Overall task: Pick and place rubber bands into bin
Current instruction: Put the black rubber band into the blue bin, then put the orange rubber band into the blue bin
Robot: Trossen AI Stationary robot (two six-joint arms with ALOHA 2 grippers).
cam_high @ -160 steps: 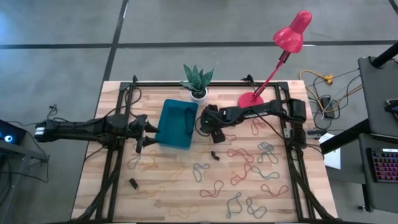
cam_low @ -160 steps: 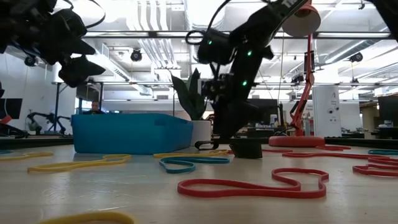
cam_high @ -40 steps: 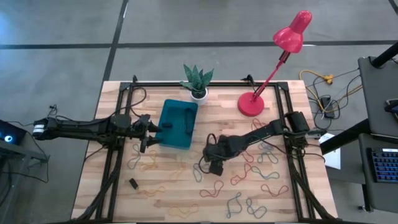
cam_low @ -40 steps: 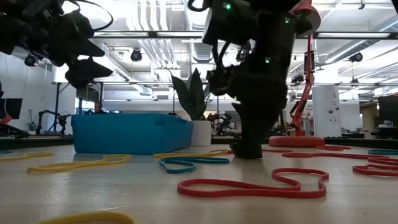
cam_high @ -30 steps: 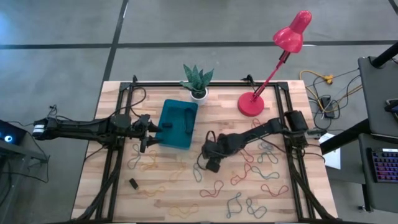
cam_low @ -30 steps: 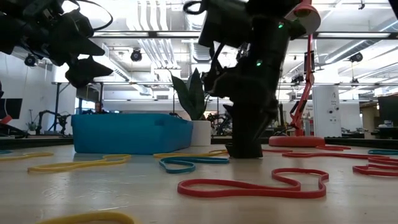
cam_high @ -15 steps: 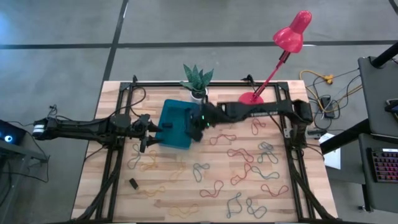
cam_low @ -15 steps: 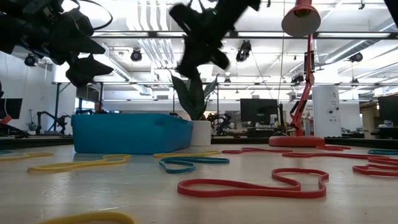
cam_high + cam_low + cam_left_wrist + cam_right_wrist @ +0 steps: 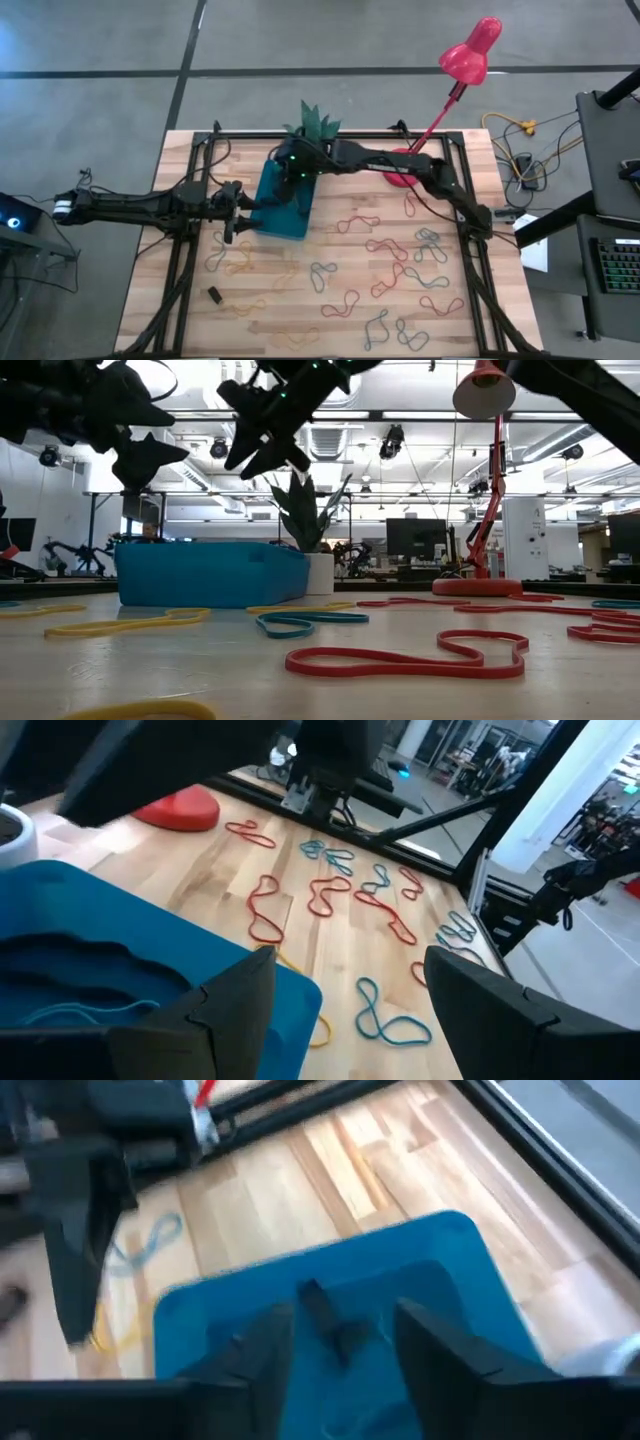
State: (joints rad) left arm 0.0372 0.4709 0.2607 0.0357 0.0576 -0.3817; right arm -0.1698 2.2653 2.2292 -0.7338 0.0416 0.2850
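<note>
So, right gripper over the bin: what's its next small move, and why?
Probably swing the right gripper back toward the loose rubber bands on the table. Its fingers stand apart above the bin, nothing clamped between them, so the drop looks done; many bands lie outside. The left gripper waits open beside the bin.

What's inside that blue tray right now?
Inside the bin a small dark piece lies near the middle, and a thin pale blue band rests on its floor. The right tool hovers above, open. Its fingers cover part of the floor, so more may lie hidden.
</note>
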